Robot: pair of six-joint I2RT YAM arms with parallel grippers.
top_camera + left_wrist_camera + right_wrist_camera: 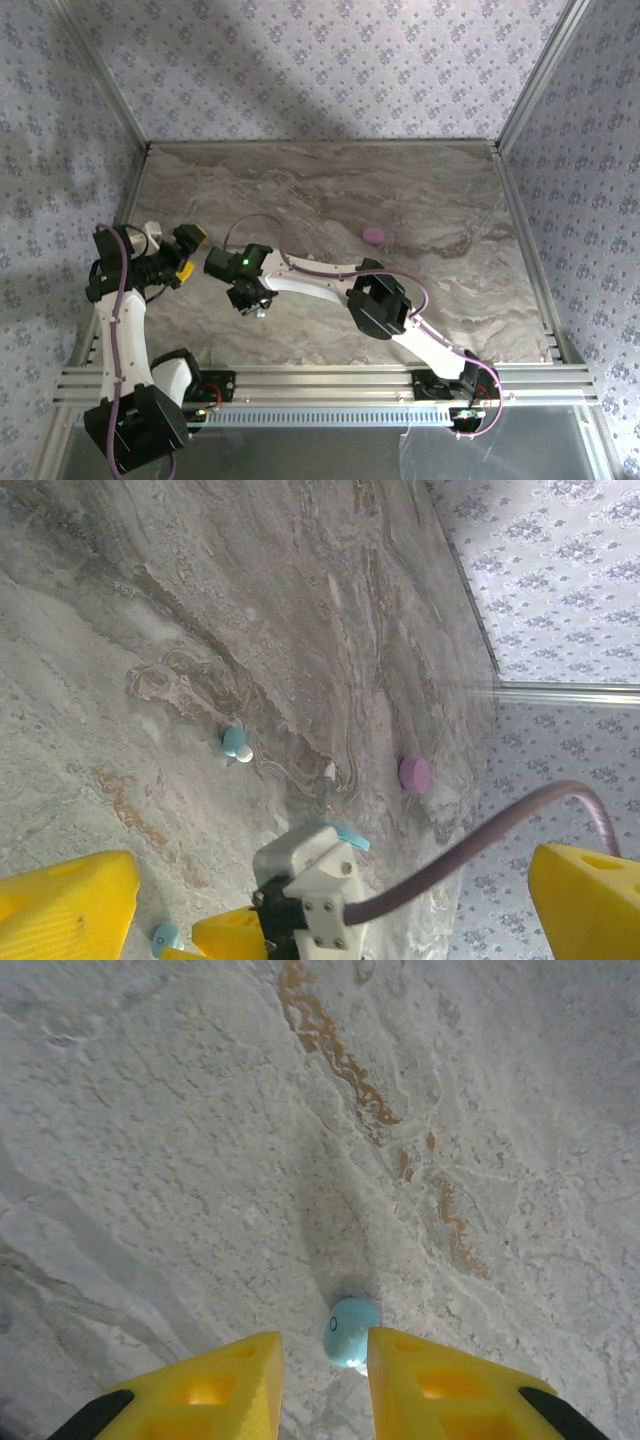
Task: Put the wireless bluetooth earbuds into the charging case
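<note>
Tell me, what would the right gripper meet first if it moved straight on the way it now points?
Probably the light blue earbud, lying between the fingertips of the right gripper; right behind it, the marble table.

Left arm (pixel 122 335), 8 o'clock, and right arm (pixel 320 275), 5 o'clock: white links, black joint housings, mauve cables (pixel 470 855), yellow hollow-pocketed fingers (pixel 210 1395), screw-fastened white bracket (pixel 320 880), green lamp (pixel 245 263).

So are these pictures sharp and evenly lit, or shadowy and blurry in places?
Top view: soft light, a broad diagonal shadow across the back wall. Left wrist view: the left claw's yellow fingers are blurred up close, the table sharper. Right wrist view: a faint shadow beyond the blue earbud.
</note>
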